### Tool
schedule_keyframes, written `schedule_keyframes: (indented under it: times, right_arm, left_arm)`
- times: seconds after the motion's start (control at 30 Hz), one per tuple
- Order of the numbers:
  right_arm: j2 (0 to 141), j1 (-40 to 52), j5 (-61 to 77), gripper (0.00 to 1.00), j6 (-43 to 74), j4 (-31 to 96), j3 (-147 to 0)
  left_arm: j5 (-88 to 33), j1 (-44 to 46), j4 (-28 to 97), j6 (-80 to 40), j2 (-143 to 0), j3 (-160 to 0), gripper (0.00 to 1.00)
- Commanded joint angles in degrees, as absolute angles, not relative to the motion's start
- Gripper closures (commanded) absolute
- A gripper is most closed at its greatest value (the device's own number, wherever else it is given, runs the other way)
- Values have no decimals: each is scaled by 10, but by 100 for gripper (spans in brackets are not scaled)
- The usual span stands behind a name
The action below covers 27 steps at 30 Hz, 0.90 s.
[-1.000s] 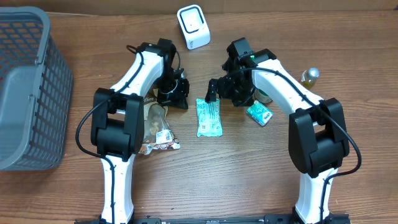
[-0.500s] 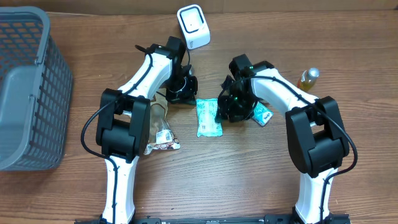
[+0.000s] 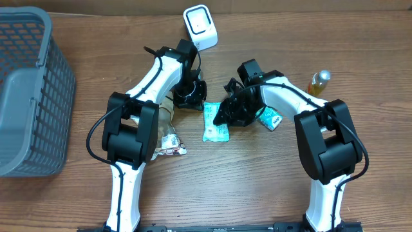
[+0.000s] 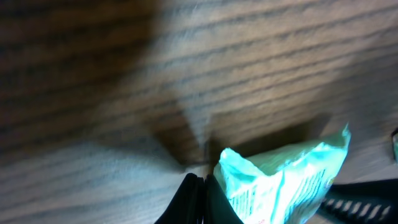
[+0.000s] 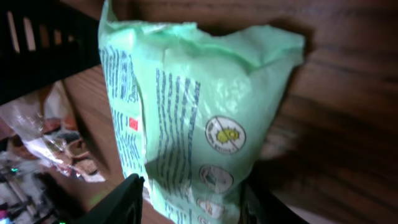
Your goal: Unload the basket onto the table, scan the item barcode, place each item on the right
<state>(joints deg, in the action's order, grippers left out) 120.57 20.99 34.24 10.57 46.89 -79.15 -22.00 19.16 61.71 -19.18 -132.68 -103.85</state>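
One grey basket (image 3: 29, 90) stands at the table's (image 3: 257, 187) left edge. Beside the left arm lies one clear snack bag (image 3: 168, 143). The left gripper (image 3: 190, 95), fingers fully closed and holding nothing, sits just below the single white scanner (image 3: 201, 27) and just above the top of the one mint-green packet (image 3: 215, 122). The right gripper (image 3: 226, 115) straddles that packet's right side, fingers (image 5: 127, 198) partly closed against it, as the right wrist view shows. One smaller teal packet (image 3: 271, 118) lies under the right arm; one small bottle (image 3: 318, 81) stands farthest right. Compared with a second earlier, the left gripper has shifted up and right toward the scanner, and the right gripper, then wide open, has descended onto the mint-green packet.
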Motion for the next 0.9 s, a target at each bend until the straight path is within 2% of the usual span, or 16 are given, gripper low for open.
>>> schedule_keyframes:
  times: [0.0, 0.13, 0.33, 0.6, 0.77, 0.87]
  right_arm:
    - [1207, 209, 410, 54, 124, 442, -756]
    - [1207, 209, 489, 53, 124, 423, -756]
    - [1207, 185, 348, 47, 215, 392, -756]
    - [1207, 164, 330, 45, 239, 365, -753]
    - [1207, 168, 307, 47, 243, 355, -752]
    - [1207, 168, 307, 47, 255, 331, -745]
  left_arm:
    - [-214, 194, 603, -193, -1331, -1046, 96]
    - [-214, 192, 602, -192, -1331, -1046, 96]
    - [-223, 175, 629, -175, -1331, -1046, 96]
    - [-230, 175, 669, -121, -1331, -1046, 96]
    - [-319, 160, 676, -77, -1331, -1046, 96]
    - [-322, 152, 682, -66, -1331, -1046, 96]
